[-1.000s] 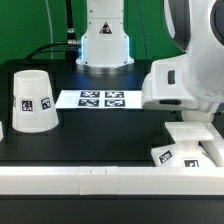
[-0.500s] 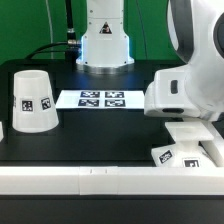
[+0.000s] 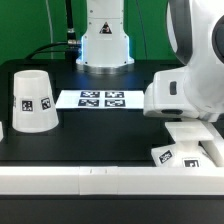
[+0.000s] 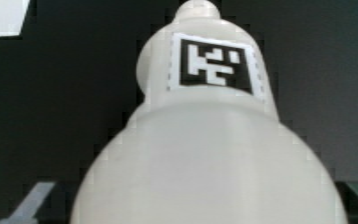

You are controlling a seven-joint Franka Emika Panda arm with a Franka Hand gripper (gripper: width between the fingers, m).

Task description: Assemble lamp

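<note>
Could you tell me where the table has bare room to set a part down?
The widest bare patch is the black tabletop between the marker board, the shade, the front border wall and the lamp base. The exterior view's right is crowded: the arm hangs close by the lamp base there.

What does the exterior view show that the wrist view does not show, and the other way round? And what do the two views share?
Only the exterior view shows the shade standing on its wide end at that view's left, the marker board, the stepped base at that view's right, the border wall and the arm.
Only the wrist view shows the bulb with its tag, close up, lying between the dark fingertips of the gripper. They have closed on it.
Both views show the black table.
</note>
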